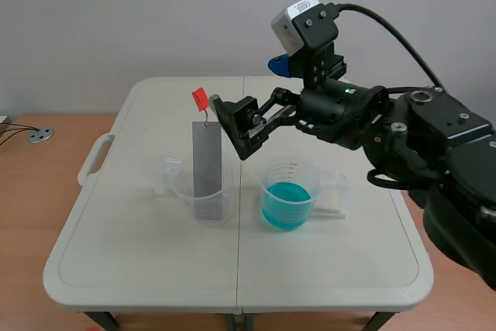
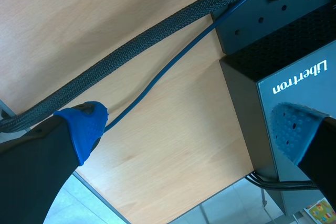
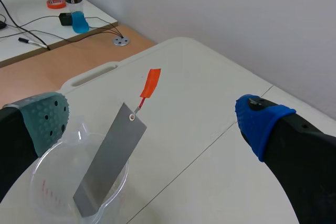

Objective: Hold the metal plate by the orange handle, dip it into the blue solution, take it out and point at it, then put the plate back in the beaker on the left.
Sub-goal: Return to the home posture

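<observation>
Blue pads mark the left gripper (image 2: 189,128), fingers wide apart with nothing between them. It's off the tabletop (image 1: 139,230), facing a wooden surface, a braided cable (image 2: 131,45) and a black box (image 2: 283,103), so I read it as parked and out of this step. On the tabletop, the clear left beaker (image 1: 177,185) holds the metal plate (image 1: 207,156): lower end inside, body leaning on the rim. That leaves the orange handle (image 1: 200,99) up in free air, which is why a grab at the top works. The right gripper (image 1: 230,125) comes in raised, just beside the handle. Its fingers are apart and grip nothing. From its wrist camera the handle sits ahead of them, roughly on the centre line. No contact that I can see. Looks like alignment for the pinch, so the dip hasn't started. The plate only leans loose, so an off-centre close could swing it. Rightmost is the right beaker (image 1: 288,168) with the blue solution (image 1: 285,205), near the left one but not touching, which likely keeps the transfer short.
</observation>
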Robot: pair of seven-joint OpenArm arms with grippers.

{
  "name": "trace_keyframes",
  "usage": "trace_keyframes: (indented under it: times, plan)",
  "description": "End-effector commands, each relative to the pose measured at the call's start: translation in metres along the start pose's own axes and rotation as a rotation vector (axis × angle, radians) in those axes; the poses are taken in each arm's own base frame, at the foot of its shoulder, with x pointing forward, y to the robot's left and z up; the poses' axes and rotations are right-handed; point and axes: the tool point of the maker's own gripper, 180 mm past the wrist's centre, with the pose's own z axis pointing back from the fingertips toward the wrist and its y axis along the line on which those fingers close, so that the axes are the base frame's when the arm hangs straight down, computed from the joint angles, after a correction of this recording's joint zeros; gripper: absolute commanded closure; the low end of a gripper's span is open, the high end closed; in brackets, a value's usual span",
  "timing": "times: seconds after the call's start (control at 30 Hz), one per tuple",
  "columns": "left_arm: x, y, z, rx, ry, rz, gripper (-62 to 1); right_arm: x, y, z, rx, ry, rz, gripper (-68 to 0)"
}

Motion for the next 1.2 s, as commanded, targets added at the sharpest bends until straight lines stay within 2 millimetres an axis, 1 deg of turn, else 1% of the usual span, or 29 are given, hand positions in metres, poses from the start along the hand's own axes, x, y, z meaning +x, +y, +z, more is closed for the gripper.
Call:
trace_keyframes:
  times: [0.0,0.1,0.13,0.2,0.27,0.33,0.43,0.53,0.6,0.67,0.73,0.83,0.93,1.0,1.1,1.17]
  plan:
    - [-0.001,-0.006,0.001,-0.016,-0.003,0.0,-62.3,0.011,-0.006,0.009,-0.029,-0.025,0.005,-66.5]
    - [0.007,0.005,0.0,0.002,-0.015,-0.01,-62.3,0.012,-0.005,0.027,-0.047,-0.016,0.013,-66.4]
    - [0.01,0.01,0.0,0.01,-0.021,-0.015,-62.3,0.012,-0.005,0.033,-0.055,-0.012,0.017,-66.5]
    - [0.023,0.026,0.001,0.037,-0.055,-0.026,-62.3,0.012,-0.004,0.045,-0.071,-0.003,0.025,-66.4]
    - [0.041,0.052,0.006,0.096,-0.109,-0.047,-62.3,0.01,-0.001,0.056,-0.078,0.01,0.032,-66.5]
    - [0.065,0.082,0.017,0.163,-0.187,-0.061,-62.3,0.009,0.002,0.068,-0.09,0.023,0.042,-66.5]
    - [0.109,0.127,0.045,0.267,-0.354,-0.037,-62.3,0.008,0.007,0.084,-0.1,0.033,0.058,-66.4]
    - [0.154,0.165,0.079,0.355,-0.514,-0.022,-62.3,0.007,0.013,0.099,-0.108,0.041,0.065,-66.4]
    - [0.181,0.182,0.102,0.401,-0.606,-0.022,-62.3,0.006,0.017,0.109,-0.112,0.047,0.066,-66.4]
    - [0.207,0.192,0.123,0.434,-0.692,-0.041,-62.3,0.006,0.021,0.118,-0.111,0.053,0.063,-66.4]
    - [0.232,0.194,0.145,0.457,-0.79,-0.062,-62.3,0.005,0.025,0.126,-0.12,0.058,0.058,-66.4]
    - [0.266,0.183,0.178,0.461,-0.933,-0.111,-62.3,0.002,0.031,0.137,-0.123,0.074,0.046,-66.4]
    - [0.293,0.162,0.207,0.438,-1.05,-0.162,-62.3,-0.002,0.038,0.147,-0.127,0.086,0.023,-66.4]
    - [0.306,0.145,0.223,0.412,-1.108,-0.191,-62.3,-0.003,0.042,0.153,-0.127,0.089,0.014,-66.4]
    - [0.32,0.117,0.24,0.365,-1.171,-0.221,-62.3,-0.005,0.046,0.159,-0.14,0.094,0.028,-66.4]
    - [0.328,0.099,0.248,0.334,-1.204,-0.248,-62.3,-0.006,0.05,0.162,-0.142,0.097,0.028,-66.4]
